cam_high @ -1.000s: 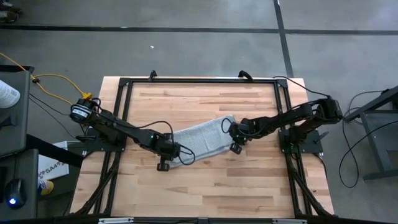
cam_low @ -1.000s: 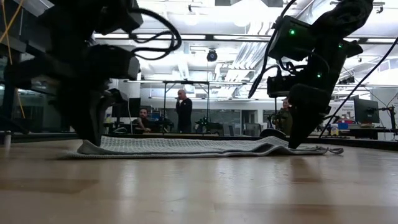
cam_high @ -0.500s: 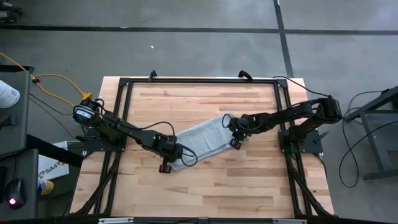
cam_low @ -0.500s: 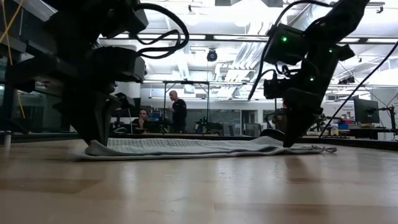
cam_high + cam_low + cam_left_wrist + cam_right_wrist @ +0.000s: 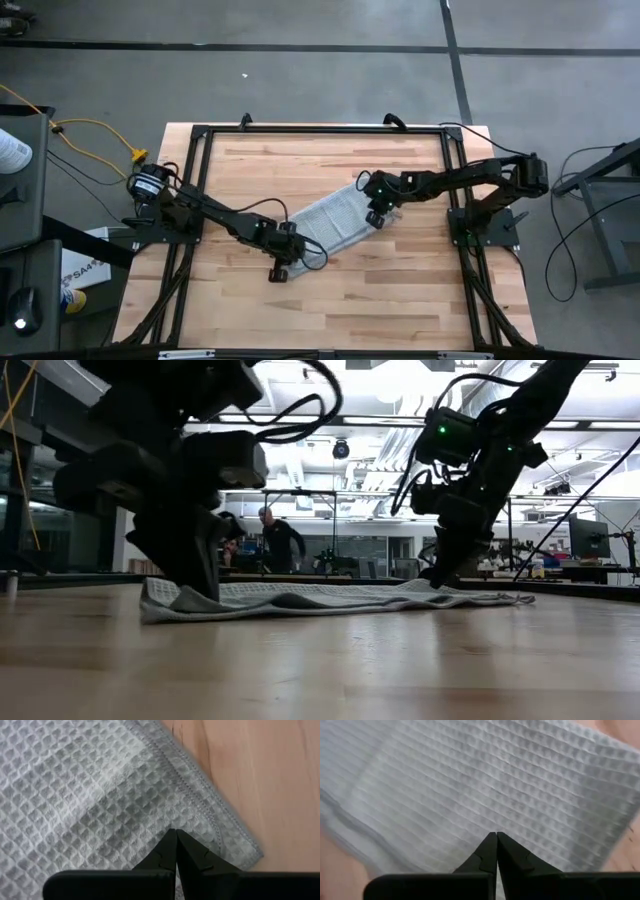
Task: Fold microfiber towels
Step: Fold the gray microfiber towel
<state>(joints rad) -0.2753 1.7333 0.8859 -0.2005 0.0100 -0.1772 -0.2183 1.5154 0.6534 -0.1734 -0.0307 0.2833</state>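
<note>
Towel (image 5: 335, 215) lies flat and diagonal near the middle of the tabletop (image 5: 330, 290), light grey waffle weave (hemmed edge clear in the left wrist view). Left pincer (image 5: 283, 243) is down on the towel's near-left corner, fingers pressed together pinching the cloth; right pincer (image 5: 377, 203) sits at the towel's far-right end, also fully closed on the fabric

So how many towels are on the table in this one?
1: a single grey towel lying diagonally mid-table, the left pincer at its near end, the right pincer at its far end. Further layers underneath can't be ruled out.
</note>
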